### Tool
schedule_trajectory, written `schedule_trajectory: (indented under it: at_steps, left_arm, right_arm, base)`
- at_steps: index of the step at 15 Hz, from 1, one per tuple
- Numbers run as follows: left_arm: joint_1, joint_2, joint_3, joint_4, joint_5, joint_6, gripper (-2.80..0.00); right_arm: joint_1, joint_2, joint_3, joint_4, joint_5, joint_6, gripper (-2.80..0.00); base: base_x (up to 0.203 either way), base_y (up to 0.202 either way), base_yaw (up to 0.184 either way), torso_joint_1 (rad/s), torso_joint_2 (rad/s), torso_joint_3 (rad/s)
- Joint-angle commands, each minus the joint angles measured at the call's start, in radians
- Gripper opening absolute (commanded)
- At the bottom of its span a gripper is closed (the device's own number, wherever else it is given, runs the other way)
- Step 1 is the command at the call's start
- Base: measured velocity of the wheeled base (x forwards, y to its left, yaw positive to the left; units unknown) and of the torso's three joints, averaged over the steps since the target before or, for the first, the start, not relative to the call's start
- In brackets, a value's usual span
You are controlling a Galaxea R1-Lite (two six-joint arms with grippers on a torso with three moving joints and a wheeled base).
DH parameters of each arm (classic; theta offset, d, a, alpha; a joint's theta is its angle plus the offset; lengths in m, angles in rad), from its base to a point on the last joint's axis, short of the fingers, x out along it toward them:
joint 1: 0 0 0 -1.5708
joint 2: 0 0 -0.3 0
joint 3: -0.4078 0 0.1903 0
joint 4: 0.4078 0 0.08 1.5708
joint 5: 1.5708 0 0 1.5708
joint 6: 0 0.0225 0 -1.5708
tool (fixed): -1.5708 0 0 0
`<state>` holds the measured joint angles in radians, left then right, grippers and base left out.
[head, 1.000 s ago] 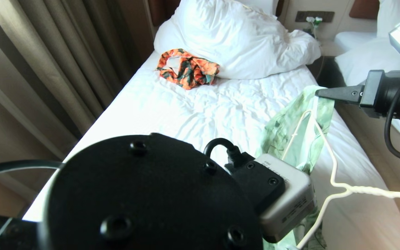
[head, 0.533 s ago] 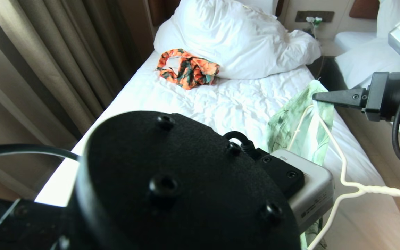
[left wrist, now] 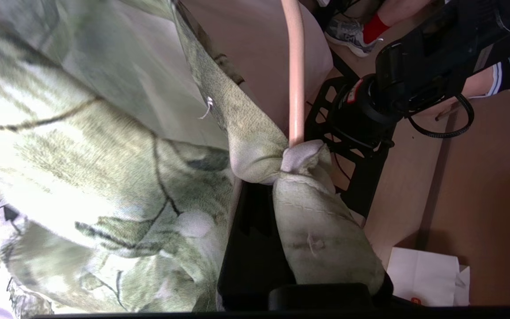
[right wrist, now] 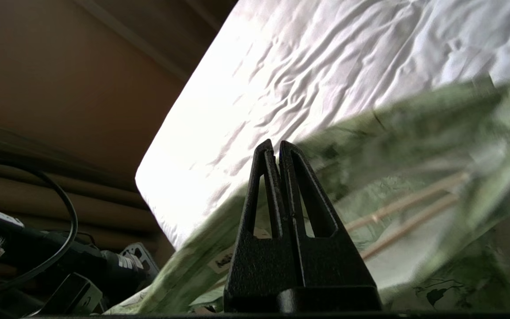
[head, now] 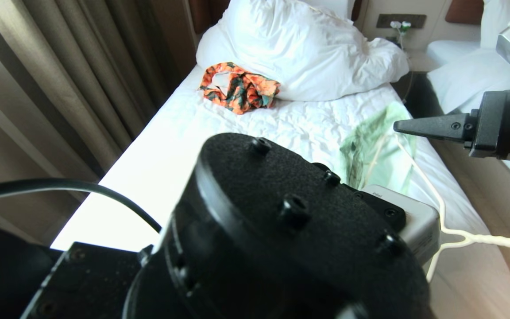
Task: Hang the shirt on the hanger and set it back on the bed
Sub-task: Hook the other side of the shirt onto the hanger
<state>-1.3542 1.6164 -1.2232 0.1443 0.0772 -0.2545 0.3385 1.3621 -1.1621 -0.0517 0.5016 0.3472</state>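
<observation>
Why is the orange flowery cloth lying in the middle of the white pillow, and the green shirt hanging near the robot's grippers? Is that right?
Not quite. The orange flowery cloth isn't in the middle of the white pillow. It lies on the bed sheet, tucked against the pillow's front edge, as the head view shows. The rest is right: the green shirt does hang near the grippers.

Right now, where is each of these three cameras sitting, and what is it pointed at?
Head view: high on the robot, looking down the bed; the left arm's wrist fills the foreground, right gripper enters from the right.
Left wrist view: behind the left gripper, whose fingers pinch the shirt beside the hanger.
Right wrist view: behind the shut right gripper's fingers, facing shirt and sheet.
Shared: all show the green shirt and hanger.
</observation>
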Motion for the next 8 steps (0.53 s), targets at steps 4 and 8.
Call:
schedule_trajectory:
  at_steps: [4,8]
  left_arm:
    - [0.004,0.014,-0.009,0.003,0.001,-0.002,-2.80]
    - [0.001,0.007,0.002,0.000,0.001,-0.003,-2.80]
  right_arm:
    - [-0.027,-0.032,0.005,0.028,0.022,0.001,-2.80]
    - [-0.136,-0.003,-0.059,0.227,0.019,0.003,-2.80]
  base:
    - [0.000,0.000,0.000,0.000,0.00,0.000]
    - [0.000,0.000,0.000,0.000,0.00,0.000]
